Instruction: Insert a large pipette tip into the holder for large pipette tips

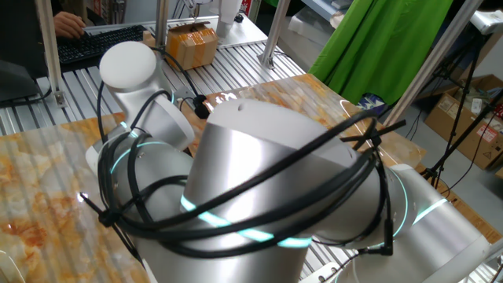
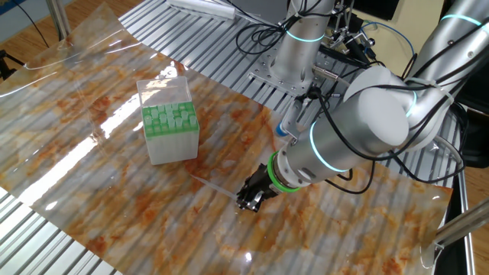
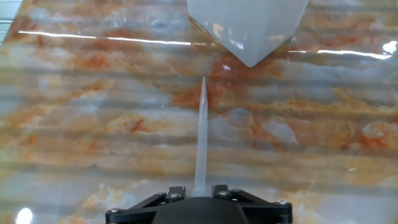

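A: Gripper [image 2: 249, 200] is pointing steeply down at the marbled sheet [image 2: 99, 191], and the large pipette tip [image 2: 214, 186] is sitting between its fingers at the wide end, its point reaching out ahead along the sheet. From the hand view the tip [image 3: 200, 149] is running straight out from between the two pads.

B: Are the jaws clamping it?

A: They are standing narrow on either side of it, but I cannot tell whether they are pressing on it.

B: And beyond?

A: Past the point of the tip, the holder for large pipette tips [image 2: 170, 124] is standing upright, green grid on top, clear lid raised behind it. Nothing is lying between the tip and the box.

B: The other camera?

A: The arm's silver housing [image 1: 275, 181] and black cables [image 1: 236, 208] are blocking nearly everything; farther back a cardboard box [image 1: 191, 44] and a keyboard [image 1: 98, 43] are showing.
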{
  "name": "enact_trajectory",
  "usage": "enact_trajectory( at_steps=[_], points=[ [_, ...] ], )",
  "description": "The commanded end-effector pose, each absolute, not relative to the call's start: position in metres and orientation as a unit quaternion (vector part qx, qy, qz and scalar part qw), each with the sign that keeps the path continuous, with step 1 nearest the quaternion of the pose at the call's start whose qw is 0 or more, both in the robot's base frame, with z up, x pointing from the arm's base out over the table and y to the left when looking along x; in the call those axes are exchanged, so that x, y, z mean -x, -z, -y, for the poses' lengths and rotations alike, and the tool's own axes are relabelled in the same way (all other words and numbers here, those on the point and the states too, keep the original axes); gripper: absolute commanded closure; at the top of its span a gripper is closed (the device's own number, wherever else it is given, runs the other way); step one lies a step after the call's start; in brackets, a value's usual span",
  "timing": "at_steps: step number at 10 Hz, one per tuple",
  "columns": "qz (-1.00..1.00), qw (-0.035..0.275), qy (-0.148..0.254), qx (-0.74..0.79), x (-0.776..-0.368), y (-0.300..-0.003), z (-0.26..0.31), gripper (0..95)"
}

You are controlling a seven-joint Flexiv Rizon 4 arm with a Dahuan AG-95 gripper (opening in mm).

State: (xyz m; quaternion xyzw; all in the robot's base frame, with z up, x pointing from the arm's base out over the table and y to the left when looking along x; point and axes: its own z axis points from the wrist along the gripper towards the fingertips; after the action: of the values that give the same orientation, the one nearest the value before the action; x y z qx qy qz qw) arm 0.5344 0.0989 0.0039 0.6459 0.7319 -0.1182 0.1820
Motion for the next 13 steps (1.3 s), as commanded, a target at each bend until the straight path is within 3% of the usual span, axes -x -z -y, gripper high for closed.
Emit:
enact_trajectory(
  at_steps=[1,6,13],
  points=[
    [-0.734,0.180,0.116,-0.645,-0.535,-0.003,-0.099,95.0],
    [-0.745,0.172,0.118,-0.634,-0.533,-0.008,-0.102,95.0],
    [-0.786,0.138,0.102,-0.594,-0.529,-0.030,-0.096,95.0]
  ],
)
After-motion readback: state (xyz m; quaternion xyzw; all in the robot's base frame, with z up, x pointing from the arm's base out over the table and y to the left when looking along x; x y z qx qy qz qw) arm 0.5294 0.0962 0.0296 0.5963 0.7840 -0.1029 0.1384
